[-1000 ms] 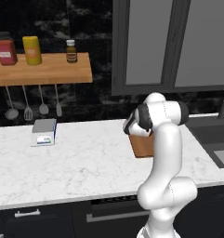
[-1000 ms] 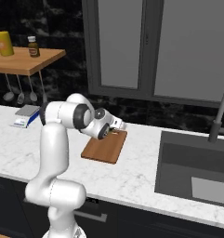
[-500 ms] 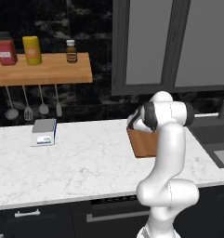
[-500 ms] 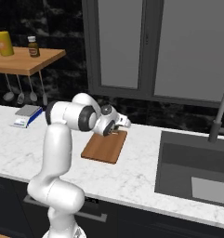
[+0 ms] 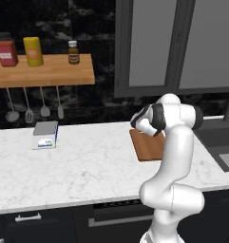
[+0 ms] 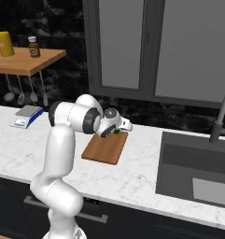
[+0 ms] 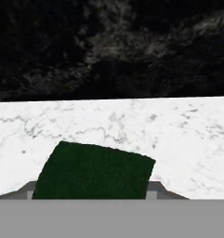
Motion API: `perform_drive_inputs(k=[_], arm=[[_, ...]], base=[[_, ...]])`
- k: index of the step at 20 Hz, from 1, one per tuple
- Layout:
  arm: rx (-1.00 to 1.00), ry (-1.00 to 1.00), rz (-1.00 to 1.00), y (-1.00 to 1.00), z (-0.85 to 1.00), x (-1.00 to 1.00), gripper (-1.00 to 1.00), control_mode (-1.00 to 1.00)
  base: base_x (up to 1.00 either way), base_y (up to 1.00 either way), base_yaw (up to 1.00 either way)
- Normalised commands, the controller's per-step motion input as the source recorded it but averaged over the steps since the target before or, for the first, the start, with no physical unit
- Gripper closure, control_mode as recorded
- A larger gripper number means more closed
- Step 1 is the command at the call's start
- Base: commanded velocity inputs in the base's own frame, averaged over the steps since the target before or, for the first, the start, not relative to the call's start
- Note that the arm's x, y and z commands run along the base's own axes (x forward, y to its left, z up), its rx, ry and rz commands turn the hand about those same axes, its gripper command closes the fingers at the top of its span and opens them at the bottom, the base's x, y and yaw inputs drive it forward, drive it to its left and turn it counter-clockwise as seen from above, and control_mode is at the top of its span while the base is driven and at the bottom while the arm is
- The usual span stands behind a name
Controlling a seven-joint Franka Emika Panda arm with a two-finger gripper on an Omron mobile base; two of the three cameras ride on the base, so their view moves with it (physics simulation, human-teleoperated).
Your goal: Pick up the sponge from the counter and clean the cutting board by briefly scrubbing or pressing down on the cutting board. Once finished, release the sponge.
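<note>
White marble counter [image 5: 87, 161] runs below a black backsplash, and my gripper [image 6: 117, 131] is pinching the sponge [image 7: 92, 171], dark green side up. It hangs just over the cutting board's [image 6: 102, 149] far edge.

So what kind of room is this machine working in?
A kitchen, though a computer-rendered one. There's a marble counter with a cutting board on it, a sink with a tap beside it, and utensils hanging under a shelf of jars.

The white marble counter [image 5: 87, 163] carries the cutting board [image 5: 149, 148] and a small scale [image 5: 44, 134].
</note>
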Motion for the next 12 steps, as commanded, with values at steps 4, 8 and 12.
perform_drive_inputs(k=[4, 8, 12], arm=[[0.00, 0.01, 0.06, -0.09, -0.65, -0.93, 1.00, -1.00], [-0.01, 0.05, 0.04, 0.00, -0.72, -1.00, 1.00, -1.00], [-0.02, 0.01, 0.04, 0.00, -0.87, -1.00, 1.00, -1.00]], base=[[0.00, 0.00, 0.00], [0.00, 0.00, 0.00], [0.00, 0.00, 0.00]])
